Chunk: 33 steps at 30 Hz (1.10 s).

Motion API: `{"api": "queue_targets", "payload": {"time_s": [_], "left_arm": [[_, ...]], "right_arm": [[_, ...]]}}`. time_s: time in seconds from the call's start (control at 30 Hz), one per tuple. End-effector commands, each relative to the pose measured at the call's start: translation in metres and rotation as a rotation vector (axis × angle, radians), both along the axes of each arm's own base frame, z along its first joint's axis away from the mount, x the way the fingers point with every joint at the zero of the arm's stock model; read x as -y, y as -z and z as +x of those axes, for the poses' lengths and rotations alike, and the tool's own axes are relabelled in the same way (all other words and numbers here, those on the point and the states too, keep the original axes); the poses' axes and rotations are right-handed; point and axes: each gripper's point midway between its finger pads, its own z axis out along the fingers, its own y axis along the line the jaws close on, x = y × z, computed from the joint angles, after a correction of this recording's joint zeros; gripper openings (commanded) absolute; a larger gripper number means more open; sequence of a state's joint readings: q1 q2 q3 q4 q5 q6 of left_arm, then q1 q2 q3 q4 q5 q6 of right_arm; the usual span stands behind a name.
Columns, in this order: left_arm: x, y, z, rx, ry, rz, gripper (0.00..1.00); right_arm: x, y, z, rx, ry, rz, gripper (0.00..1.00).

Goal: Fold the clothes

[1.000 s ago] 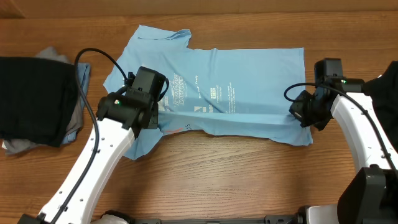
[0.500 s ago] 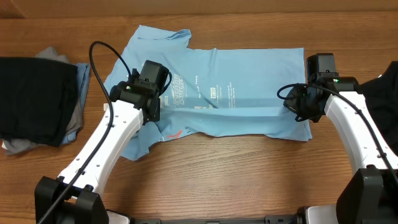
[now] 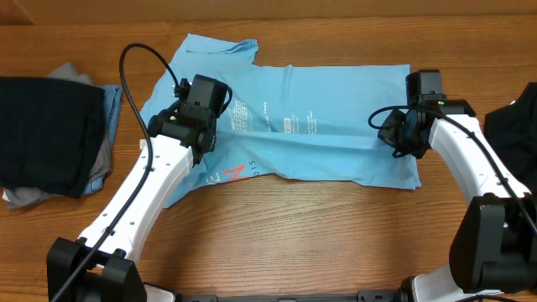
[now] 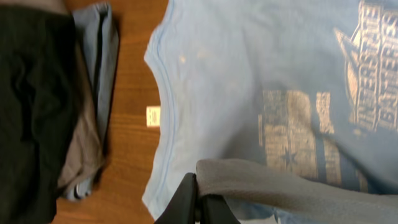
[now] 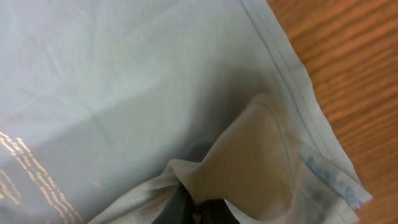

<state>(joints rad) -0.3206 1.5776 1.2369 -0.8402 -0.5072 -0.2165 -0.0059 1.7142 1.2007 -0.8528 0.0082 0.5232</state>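
You have the light sky-blue cotton T-shirt [image 3: 336, 92] lying spread across the middle of the wooden desk [image 3: 319, 243], with its collar end toward your left arm and its hem toward your right. Pale print shows on the upturned face. Along the near edge a strip is turned over, showing red and white lettering [image 3: 235, 174].

A raised ridge of the cloth runs across the shirt from one hand to the other. Your left hand [image 3: 200, 144] is closed on the T-shirt at the collar-side end of that ridge. In the left wrist view its dark tips [image 4: 198, 205] are clamped on a shadowed band of fabric that leads off to the right above the printed front.

Your right hand [image 3: 394, 134] is closed on the T-shirt close to the hem. In the right wrist view the cloth bunches into a peak right at the tips [image 5: 198, 211], with the stitched hem edge and bare wood just beyond.

At the left edge of the desk sits a pile of folded clothes: a black garment [image 3: 42, 134] on top, then grey [image 3: 25, 197] and darker blue [image 3: 112, 96] layers beneath. A strip of bare wood separates the pile from the collar. Another black garment [image 3: 513, 126] lies at the right edge.
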Motion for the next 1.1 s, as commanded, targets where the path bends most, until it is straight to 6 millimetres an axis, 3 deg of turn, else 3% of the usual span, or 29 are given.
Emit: {"api": "queue_targets", "payload": {"time_s": [0.0,0.47,0.67,0.73,0.77,0.8,0.83,0.87,0.97,1.07], "left_arm": [[-0.007,-0.015,0.011,0.049,0.001,0.046,0.04],[-0.006,0.013,0.015,-0.029,0.021,0.08,0.04],[-0.008,0.011,0.019,-0.009,0.012,0.095,0.04],[-0.009,0.011,0.019,-0.008,0.01,0.099,0.04],[-0.01,0.011,0.019,-0.01,0.009,0.105,0.06],[-0.013,0.009,0.018,-0.006,0.0,0.125,0.31],[-0.014,0.008,0.019,-0.001,-0.004,0.131,0.51],[-0.014,0.006,0.02,0.006,-0.004,0.128,0.62],[-0.008,-0.005,0.025,0.024,0.001,0.095,0.8],[-0.006,-0.033,0.032,0.069,-0.034,0.064,1.0]], "right_arm": [[0.007,-0.009,0.014,0.05,0.011,-0.043,0.04],[0.009,-0.013,0.027,0.105,0.015,-0.05,0.04],[0.01,-0.015,0.033,0.133,0.018,-0.059,0.04],[0.01,-0.015,0.034,0.137,0.018,-0.059,0.28],[0.01,-0.015,0.034,0.137,0.018,-0.059,0.51],[0.01,-0.016,0.035,0.138,0.015,-0.061,0.85],[0.011,-0.016,0.036,0.144,0.004,-0.065,0.97],[0.011,-0.017,0.039,0.155,-0.016,-0.073,1.0],[0.011,-0.022,0.045,0.181,-0.057,-0.088,1.0],[0.011,-0.03,0.046,0.179,-0.057,-0.089,1.0]]}}
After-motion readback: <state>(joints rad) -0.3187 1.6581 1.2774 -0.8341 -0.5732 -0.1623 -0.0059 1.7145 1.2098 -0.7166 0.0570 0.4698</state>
